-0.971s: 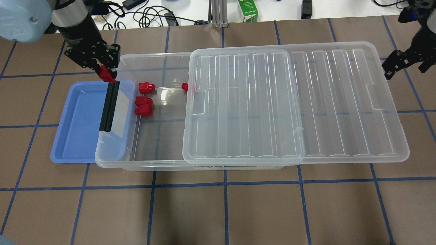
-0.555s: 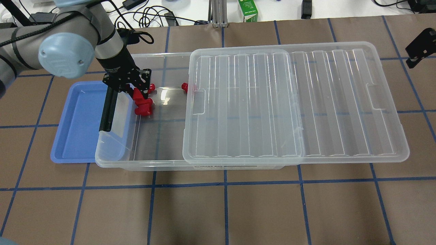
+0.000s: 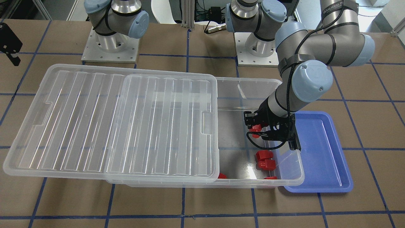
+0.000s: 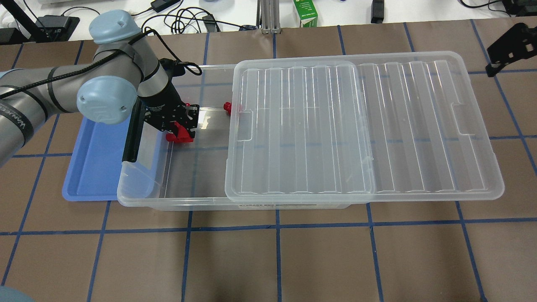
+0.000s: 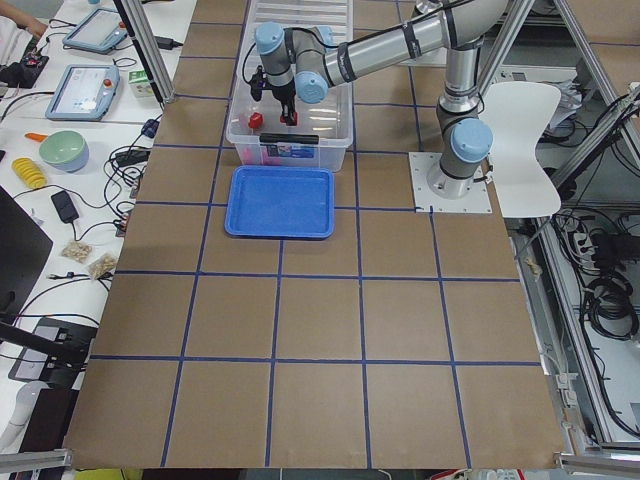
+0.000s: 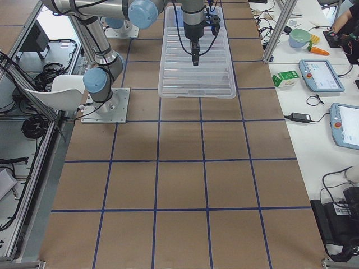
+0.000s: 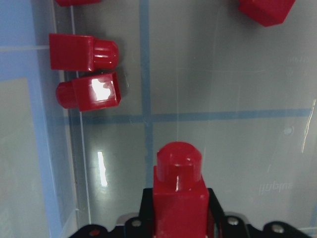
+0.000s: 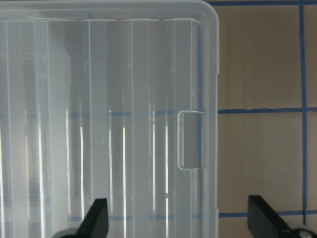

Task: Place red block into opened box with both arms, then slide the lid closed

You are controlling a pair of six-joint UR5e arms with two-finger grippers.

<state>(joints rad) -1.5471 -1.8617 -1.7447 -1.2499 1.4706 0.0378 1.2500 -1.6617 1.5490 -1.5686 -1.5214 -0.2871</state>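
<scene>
The left gripper (image 4: 179, 126) stands inside the uncovered end of the box (image 4: 138, 200), just past the black bar (image 4: 133, 132). Its fingers are pinched on the red block (image 7: 178, 186), stub pointing away from the tool; it is held clear of the box floor. Other red blocks (image 7: 84, 52) lie loose on that floor, apart from the held one. The right gripper (image 8: 179, 215) hangs with fingers spread wide over the lid (image 4: 361, 126), at its outer short end near the recess (image 8: 189, 140).
</scene>
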